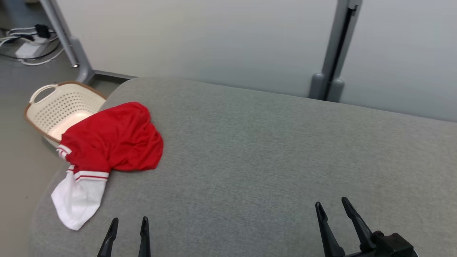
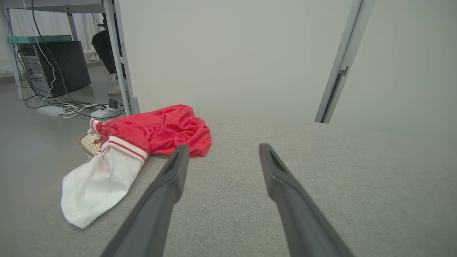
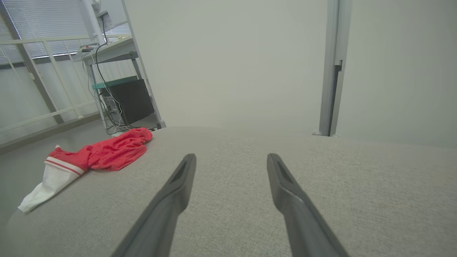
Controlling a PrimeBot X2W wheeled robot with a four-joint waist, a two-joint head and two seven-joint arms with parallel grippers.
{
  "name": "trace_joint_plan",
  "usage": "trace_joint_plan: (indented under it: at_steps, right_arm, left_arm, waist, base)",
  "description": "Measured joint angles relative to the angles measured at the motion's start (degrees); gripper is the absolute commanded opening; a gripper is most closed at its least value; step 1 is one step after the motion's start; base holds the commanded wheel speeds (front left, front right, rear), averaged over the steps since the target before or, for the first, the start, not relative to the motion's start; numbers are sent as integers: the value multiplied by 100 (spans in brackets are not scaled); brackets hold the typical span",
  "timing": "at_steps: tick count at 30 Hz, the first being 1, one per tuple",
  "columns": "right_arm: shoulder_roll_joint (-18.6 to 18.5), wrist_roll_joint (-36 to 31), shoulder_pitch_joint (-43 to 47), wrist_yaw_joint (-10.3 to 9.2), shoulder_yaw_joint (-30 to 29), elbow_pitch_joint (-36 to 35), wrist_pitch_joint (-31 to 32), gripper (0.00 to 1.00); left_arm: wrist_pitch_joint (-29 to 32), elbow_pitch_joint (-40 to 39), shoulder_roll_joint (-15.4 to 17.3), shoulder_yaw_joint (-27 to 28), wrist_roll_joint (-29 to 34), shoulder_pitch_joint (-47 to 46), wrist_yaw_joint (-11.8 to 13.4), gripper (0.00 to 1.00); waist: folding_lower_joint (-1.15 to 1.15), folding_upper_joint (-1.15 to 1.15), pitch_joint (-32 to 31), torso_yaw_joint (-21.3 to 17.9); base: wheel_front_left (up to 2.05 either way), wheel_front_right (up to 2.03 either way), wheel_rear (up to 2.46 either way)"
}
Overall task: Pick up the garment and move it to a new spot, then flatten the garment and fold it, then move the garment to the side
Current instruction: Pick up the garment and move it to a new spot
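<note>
Two pairs of fingers, both spread wide, nothing held. L fingers (image 1: 144,233) hover low over gray surface (image 1: 267,150). Garment (image 1: 114,139) lies ahead & to their left, near but not touching. It's crumpled, red w/ a white section below striped trim. The white end lies on the surface near its edge, left of L fingers. R fingers (image 1: 357,221) sit well apart from garment, which is far to their left, w/ bare surface ahead. Basket (image 1: 60,107) stands on floor (image 1: 18,171) beyond garment; can't tell if they touch.

text: none readable | labels: none | brands: none | numbers: none
</note>
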Motion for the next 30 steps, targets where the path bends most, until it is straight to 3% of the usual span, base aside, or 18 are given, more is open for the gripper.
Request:
trace_joint_plan:
  at_steps: [7,13,23,30]
  right_arm:
    - [42,15,5,-1,27,5,0,100]
    - [59,21,24,0,36,11,0,100]
    - [63,2,47,-1,68,1,0,100]
    - [-338,-85,-189,0,34,-79,0,100]
  left_arm:
    - [-1,-85,1,110,34,76,-46,100]
    - [0,-129,1,136,44,116,-45,100]
    - [0,-87,1,364,38,12,-78,100]
    - [0,278,4,709,-142,-1307,-380,100]
  waist:
    - [0,0,-26,732]
    - [0,0,-51,1101]
    - [0,0,34,1135]
    - [0,0,571,1069]
  base:
    - [0,0,0]
    - [0,0,0]
    - [0,0,0]
    - [0,0,0]
